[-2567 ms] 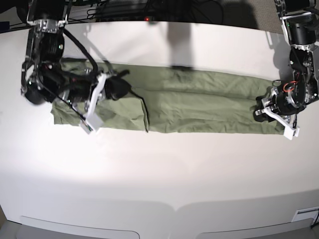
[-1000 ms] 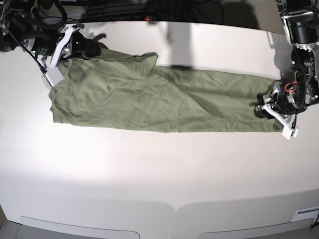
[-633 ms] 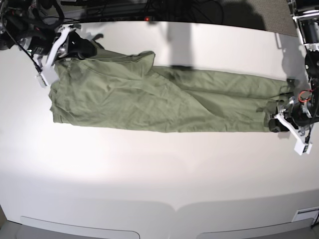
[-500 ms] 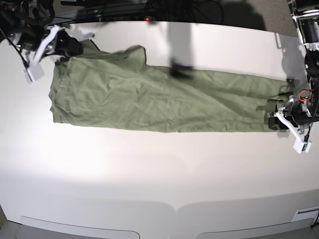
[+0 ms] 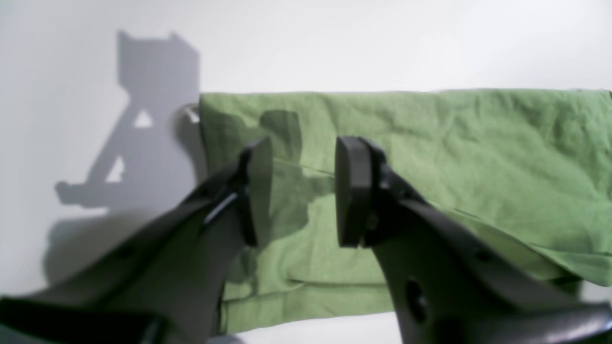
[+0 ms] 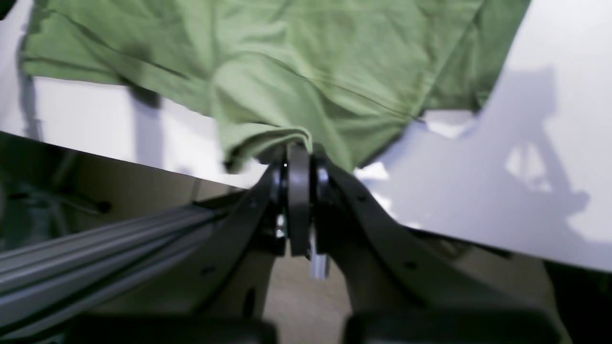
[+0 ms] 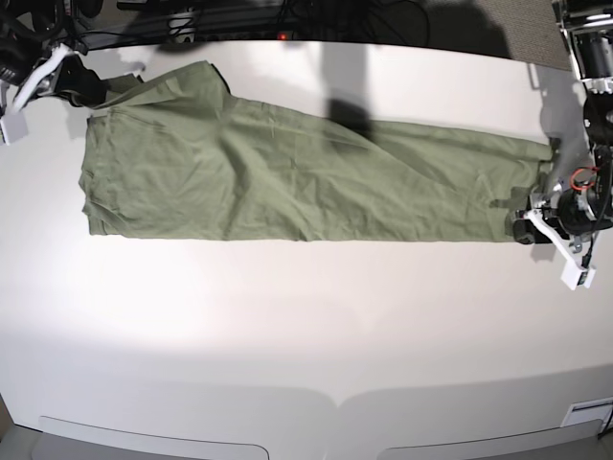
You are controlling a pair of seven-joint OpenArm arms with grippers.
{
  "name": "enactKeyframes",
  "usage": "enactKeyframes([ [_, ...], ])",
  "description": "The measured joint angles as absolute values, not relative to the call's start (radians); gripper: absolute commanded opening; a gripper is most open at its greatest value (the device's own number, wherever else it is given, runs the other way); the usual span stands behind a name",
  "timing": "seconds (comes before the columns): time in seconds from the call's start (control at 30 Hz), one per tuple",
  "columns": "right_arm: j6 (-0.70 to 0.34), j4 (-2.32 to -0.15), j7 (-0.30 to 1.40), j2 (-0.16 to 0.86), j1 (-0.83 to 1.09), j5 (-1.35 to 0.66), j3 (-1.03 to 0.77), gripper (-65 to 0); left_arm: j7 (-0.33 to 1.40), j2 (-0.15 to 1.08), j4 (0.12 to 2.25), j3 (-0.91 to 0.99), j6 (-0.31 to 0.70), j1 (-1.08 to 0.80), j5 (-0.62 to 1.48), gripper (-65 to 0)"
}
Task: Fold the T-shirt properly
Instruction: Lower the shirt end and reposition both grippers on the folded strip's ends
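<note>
The T-shirt point(image 7: 287, 177) lies stretched in a long band across the far half of the surface point(image 7: 306, 335) — its long axis runs side to side in the base view, wider at that view's left end, narrowing toward the right. Your right gripper point(image 6: 299, 148) sits at the far-left corner of the band, jaws pressed fully together with a pinch of green cloth bunched at their tips; in its wrist view the fabric fans away from the pinch, and the arm is out near the rim of the surface. Your left gripper point(image 5: 301, 191) hangs at the opposite end — jaws standing partly apart, nothing between them, the shirt's end edge lying flat right under and beyond the tips. In the base view that gripper point(image 7: 551, 230) is just beside the lower corner of the narrow end, whether touching the cloth you cannot tell. So each arm owns one end: right nearer the wide end and already gripping, left nearer the narrow end and not yet on it. The likely next need is for the left jaws to come down onto the end edge beneath them; the folded layers there look stacked, so judge whether you catch all of them. A fold across the long axis would depend on both ends being held.
</note>
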State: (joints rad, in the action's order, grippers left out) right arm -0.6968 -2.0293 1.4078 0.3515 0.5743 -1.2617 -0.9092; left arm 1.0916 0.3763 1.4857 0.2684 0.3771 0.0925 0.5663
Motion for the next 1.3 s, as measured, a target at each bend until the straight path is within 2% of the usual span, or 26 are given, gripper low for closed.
enactKeyframes([
  [0.17, -0.697, -2.03, 1.408, 0.347, 0.574, -1.287, -0.909, -65.0, 1.063, 0.324, 1.485, 0.267, 0.378, 0.024, 0.551, -43.1],
  [0.33, -0.697, -2.03, 1.41, 0.342, 0.574, -1.316, -0.909, -65.0, 0.95, 0.274, 1.483, 0.268, 0.377, -0.05, 0.377, -43.1],
  [0.47, -0.697, -2.03, 1.409, 0.343, 0.563, -1.312, -0.909, -65.0, 0.918, 0.266, 1.483, 0.269, 0.377, -0.075, 0.366, -43.1],
  [0.67, -0.697, -2.029, 1.353, 0.331, 0.446, -1.304, -0.909, -65.0, 0.919, 0.266, 1.483, 0.268, 0.377, -0.075, 0.366, -43.1],
  [0.87, -0.694, -1.949, 1.324, 0.26, 0.265, -1.091, -0.865, -65.0, 0.922, 0.266, 1.484, 0.268, 0.377, -0.075, 0.366, -43.1],
  [0.97, -0.694, -1.864, 1.291, 0.261, 0.201, -1.062, -0.781, -65.0, 0.921, 0.266, 1.484, 0.268, 0.377, -0.075, 0.366, -43.1],
  [1.3, -0.693, -1.681, 1.211, 0.28, -0.014, -0.775, -0.517, -65.0, 0.922, 0.266, 1.484, 0.268, 0.377, -0.075, 0.366, -43.1],
])
